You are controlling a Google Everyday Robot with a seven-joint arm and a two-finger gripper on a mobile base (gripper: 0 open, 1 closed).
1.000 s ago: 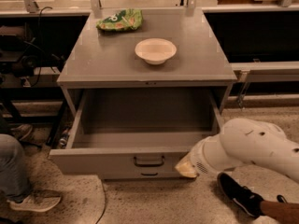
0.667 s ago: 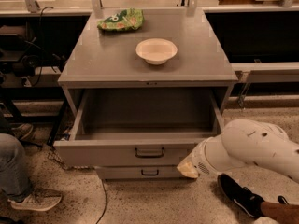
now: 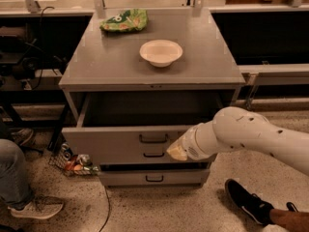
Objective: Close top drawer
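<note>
The top drawer (image 3: 108, 140) stands partly open. Its wide front panel sits forward of the cabinet (image 3: 96, 69), toward the camera, with a dark gap of drawer space showing behind it. The panel's long axis runs left to right across the view, so the drawer has to travel straight back into the cabinet, at a right angle to that panel.

The gripper (image 3: 176, 151) is on the near side of the panel, the correct side for pushing. It appears to be touching the front face, low down and just to the right of the small black handle (image 3: 153, 138). The gripper is pressed together, and only its pale tip shows against the panel. The white arm (image 3: 251, 132) reaches in from the right and angles leftward toward the drawer.

My judgement is that the drawer lies directly beyond the gripper, so the next move is a plain push away from the camera. Contact is right of centre, which means a wide drawer like this could skew on its runners. The push should therefore stay square to the panel.

Below, 2 lower drawers sit nearly flush. On top of the cabinet are a bowl (image 3: 161, 52) and a green bag (image 3: 124, 21), well apart from the work.
</note>
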